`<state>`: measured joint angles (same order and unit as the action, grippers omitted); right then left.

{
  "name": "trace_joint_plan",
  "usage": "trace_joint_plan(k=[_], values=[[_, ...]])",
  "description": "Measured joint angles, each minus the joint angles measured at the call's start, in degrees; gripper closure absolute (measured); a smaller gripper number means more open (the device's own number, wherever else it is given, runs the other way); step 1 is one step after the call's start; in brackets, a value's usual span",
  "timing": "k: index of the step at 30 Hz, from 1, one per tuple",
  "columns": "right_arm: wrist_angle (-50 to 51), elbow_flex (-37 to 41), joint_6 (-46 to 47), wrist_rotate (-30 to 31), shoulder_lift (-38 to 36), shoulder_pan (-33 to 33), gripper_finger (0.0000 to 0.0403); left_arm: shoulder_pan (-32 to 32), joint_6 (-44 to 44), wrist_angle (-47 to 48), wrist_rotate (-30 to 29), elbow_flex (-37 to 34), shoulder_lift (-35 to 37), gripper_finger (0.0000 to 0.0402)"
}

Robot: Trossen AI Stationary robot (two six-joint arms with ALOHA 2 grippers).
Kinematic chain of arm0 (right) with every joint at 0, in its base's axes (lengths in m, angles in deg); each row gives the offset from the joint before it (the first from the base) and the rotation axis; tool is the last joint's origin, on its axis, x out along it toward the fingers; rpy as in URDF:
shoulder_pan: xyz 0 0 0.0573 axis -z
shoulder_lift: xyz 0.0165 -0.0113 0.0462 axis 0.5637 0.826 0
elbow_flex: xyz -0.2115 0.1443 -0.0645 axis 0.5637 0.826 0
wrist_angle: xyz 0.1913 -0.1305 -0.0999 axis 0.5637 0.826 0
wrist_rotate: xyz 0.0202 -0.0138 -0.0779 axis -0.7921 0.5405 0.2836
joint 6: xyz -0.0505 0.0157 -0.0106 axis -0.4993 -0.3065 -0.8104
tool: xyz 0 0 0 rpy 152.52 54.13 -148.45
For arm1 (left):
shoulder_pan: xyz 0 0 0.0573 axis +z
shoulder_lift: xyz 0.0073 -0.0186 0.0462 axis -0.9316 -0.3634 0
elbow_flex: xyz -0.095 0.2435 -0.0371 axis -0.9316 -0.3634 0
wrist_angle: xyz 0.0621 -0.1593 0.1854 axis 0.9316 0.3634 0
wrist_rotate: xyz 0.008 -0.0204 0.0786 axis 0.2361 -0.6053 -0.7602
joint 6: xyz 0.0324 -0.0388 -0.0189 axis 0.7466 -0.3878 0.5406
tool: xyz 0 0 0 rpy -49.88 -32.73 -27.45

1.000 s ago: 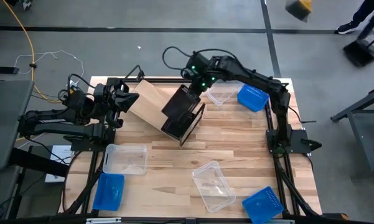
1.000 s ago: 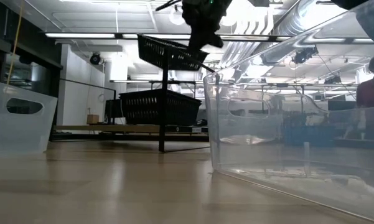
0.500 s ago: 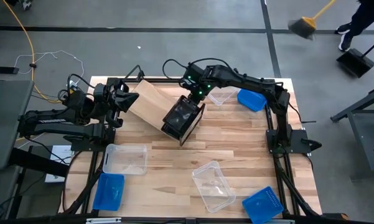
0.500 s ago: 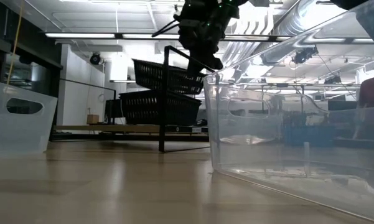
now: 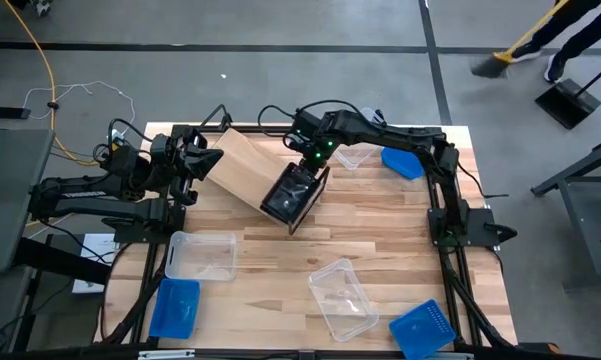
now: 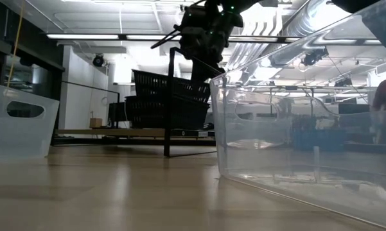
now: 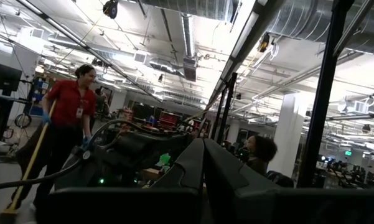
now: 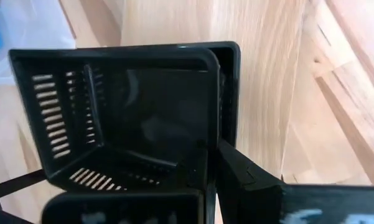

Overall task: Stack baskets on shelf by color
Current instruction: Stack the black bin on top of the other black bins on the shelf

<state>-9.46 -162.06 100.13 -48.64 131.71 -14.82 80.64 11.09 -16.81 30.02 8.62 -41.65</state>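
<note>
The shelf [image 5: 250, 170] hides none of the black baskets [image 6: 170, 99] from above. The near clear basket [image 6: 308, 122] runs off the low picture's right edge and blurs the blue baskets behind it. The person [image 5: 580, 25] sweeping is cut off at the top edge.

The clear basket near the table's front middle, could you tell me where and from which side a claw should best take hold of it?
Grip a long side wall near its top rim, coming straight down from above. The clear basket sits upright with its mouth open upward, angled on the table, and nothing lies against its walls, so one finger can go inside and one outside.
</note>
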Motion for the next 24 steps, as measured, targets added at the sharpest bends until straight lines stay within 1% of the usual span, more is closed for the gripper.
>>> trace_joint_plan(k=[10,14,19,24], values=[[-0.2,0.0,0.0,-0.2,0.0,0.0,0.0402,0.0,0.1,0.0,0.0,0.0,0.0,0.0401],[0.2,0.0,0.0,-0.3,0.0,0.0,0.0393,0.0,0.1,0.0,0.0,0.0,0.0,0.0402],[0.2,0.0,0.0,-0.4,0.0,0.0,0.0370,0.0,0.1,0.0,0.0,0.0,0.0,0.0401],[-0.4,0.0,0.2,-0.4,0.0,0.0,0.0321,0.0,0.1,0.0,0.0,0.0,0.0,0.0401]])
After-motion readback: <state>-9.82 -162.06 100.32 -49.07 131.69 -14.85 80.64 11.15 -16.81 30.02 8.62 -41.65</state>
